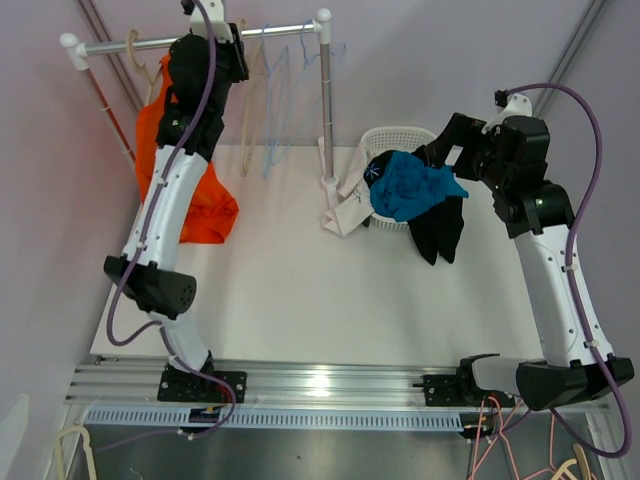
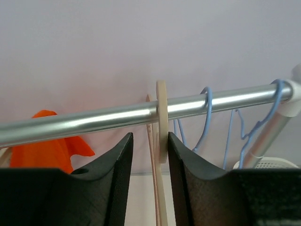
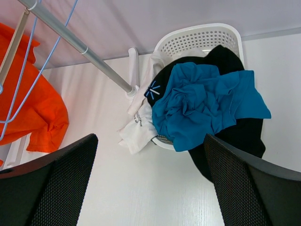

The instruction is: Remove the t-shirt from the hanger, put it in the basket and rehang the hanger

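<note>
1. Orange t-shirt point(image 1: 208, 208) hangs at the left end of the rack, under the rail point(image 1: 270, 33), partly hidden behind the left arm. Its lower part is bunched up at the far-left side of the table point(image 1: 300, 290).
2. The left gripper point(image 2: 149, 139) is raised right up to the rail, with its jaws apart.
3. The hook of a pale wooden hanger point(image 2: 162, 117) loops over the rail. Its lower end sits in the gap, close to the right-hand finger point(image 2: 181, 165). I can't tell whether they touch.
4. In the left wrist view the shirt shows as an orange patch off to the left of the fingers, clear of them.
5. Blue wire hangers point(image 2: 207, 113) hang further along the rail, towards the upright post.
6. The right gripper point(image 3: 148, 141) hovers above the white basket point(image 3: 197, 37), jaws wide apart and holding nothing.
7. A blue garment point(image 3: 197, 108) is heaped on top of the basket. A black garment point(image 3: 244, 136) spills over its near rim, and a white garment point(image 3: 136, 127) hangs over the side by the rack's post.
</note>
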Robot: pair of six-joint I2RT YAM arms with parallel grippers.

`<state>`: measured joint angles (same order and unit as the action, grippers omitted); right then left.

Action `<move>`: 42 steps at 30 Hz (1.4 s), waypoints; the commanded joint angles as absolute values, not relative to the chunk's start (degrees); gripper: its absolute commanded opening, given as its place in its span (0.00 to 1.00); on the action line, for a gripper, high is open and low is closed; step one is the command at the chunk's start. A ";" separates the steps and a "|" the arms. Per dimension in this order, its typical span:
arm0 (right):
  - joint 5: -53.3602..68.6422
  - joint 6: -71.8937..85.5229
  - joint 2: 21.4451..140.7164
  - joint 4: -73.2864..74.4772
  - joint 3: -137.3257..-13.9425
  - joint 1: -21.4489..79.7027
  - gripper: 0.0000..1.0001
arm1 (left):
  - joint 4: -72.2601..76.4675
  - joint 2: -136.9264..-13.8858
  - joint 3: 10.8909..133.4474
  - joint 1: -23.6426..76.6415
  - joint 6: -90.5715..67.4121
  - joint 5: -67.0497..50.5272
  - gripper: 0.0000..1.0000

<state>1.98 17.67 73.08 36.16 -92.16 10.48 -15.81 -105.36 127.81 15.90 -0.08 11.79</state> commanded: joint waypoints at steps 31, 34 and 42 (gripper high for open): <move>10.81 17.75 78.57 35.16 -101.86 10.20 0.99 | -30.68 -92.89 119.44 -7.65 -11.34 1.76 0.99; 10.72 17.75 78.75 34.98 -101.69 10.11 1.00 | -30.59 -96.05 121.90 -7.73 -11.34 1.58 0.98; 9.93 17.23 79.54 34.28 -102.65 10.19 0.99 | -27.34 -100.46 125.33 -7.65 -11.87 2.11 0.81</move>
